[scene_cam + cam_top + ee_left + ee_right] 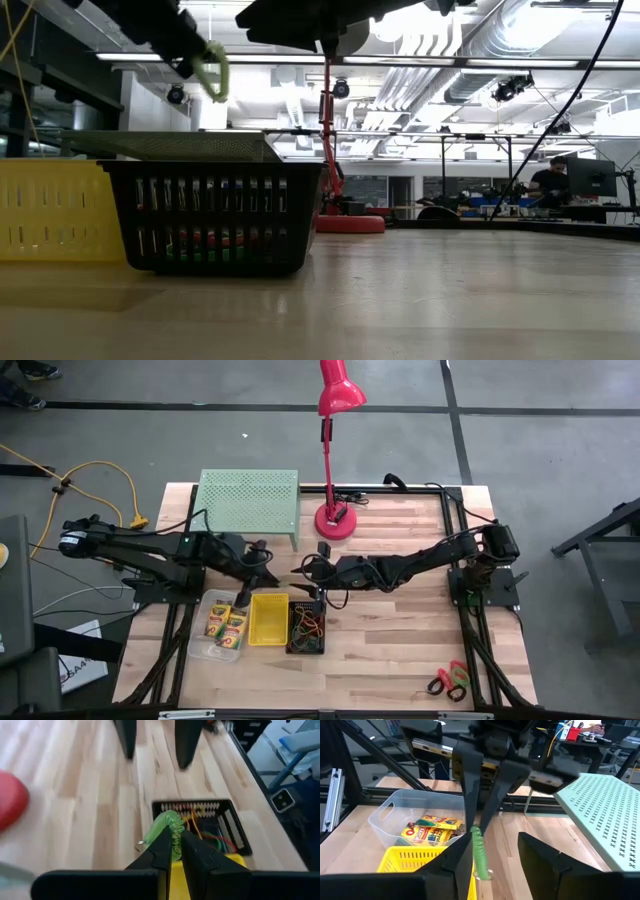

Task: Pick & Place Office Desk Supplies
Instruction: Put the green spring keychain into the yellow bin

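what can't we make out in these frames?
- Black mesh bin contents: coloured loops, too small to count in the high view; the bin wall hides most in the low view.
- Crayon boxes in the clear bin: fine print too small to read.
- Left gripper shut on the green coil loop: whether the loop's ring is attached, blurred.
- Coloured coil loops on the table: too small for ring detail.

Both arms showing matte black w/ chunky jointed links. Left gripper (172, 851) & right gripper (495, 855) showing flat, tapering black fingers; black cables running along the arms.
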Robot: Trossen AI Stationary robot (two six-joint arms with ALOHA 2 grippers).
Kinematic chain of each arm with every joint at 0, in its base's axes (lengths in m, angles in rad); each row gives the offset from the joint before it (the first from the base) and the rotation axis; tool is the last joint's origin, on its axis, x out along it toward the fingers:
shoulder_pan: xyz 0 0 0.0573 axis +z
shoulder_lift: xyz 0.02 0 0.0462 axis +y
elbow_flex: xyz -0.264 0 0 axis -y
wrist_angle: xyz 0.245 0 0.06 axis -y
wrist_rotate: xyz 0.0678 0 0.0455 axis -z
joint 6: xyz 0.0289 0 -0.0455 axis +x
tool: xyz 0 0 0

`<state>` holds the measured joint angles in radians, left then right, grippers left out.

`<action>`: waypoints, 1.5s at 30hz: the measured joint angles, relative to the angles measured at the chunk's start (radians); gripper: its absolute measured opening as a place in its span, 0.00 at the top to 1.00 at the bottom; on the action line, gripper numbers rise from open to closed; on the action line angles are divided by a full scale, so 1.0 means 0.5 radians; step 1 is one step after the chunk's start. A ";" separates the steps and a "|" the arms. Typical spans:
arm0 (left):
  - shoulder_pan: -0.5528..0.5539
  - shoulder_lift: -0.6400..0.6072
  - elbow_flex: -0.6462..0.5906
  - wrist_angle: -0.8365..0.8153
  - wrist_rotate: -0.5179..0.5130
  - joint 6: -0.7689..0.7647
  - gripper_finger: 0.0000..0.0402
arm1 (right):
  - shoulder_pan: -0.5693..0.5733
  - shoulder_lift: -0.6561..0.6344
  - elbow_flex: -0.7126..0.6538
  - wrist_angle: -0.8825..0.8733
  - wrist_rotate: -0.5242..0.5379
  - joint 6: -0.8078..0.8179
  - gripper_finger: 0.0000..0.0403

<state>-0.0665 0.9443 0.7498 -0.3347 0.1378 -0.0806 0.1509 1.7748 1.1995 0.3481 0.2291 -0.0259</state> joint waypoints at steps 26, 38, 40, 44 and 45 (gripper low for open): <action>-0.510 0.633 0.000 -0.266 -0.130 -0.588 0.94 | 0.031 0.000 0.000 -0.037 -0.007 0.013 0.65; -0.456 0.671 0.000 -0.266 -0.130 -0.588 0.93 | 0.031 0.000 0.000 -0.052 -0.007 0.012 0.65; -0.456 0.671 0.000 -0.266 -0.129 -0.588 0.92 | 0.031 0.000 0.000 -0.062 -0.007 0.013 0.65; -0.456 0.671 0.000 -0.266 -0.129 -0.588 0.86 | 0.031 0.000 0.000 -0.081 -0.007 0.012 0.65; -0.456 0.671 0.000 -0.266 -0.129 -0.588 0.84 | 0.031 0.000 0.000 -0.086 -0.007 0.013 0.65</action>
<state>-0.2947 1.2800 0.7498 -0.4675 0.0731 -0.3745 0.1661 1.7748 1.1995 0.3051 0.2256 -0.0194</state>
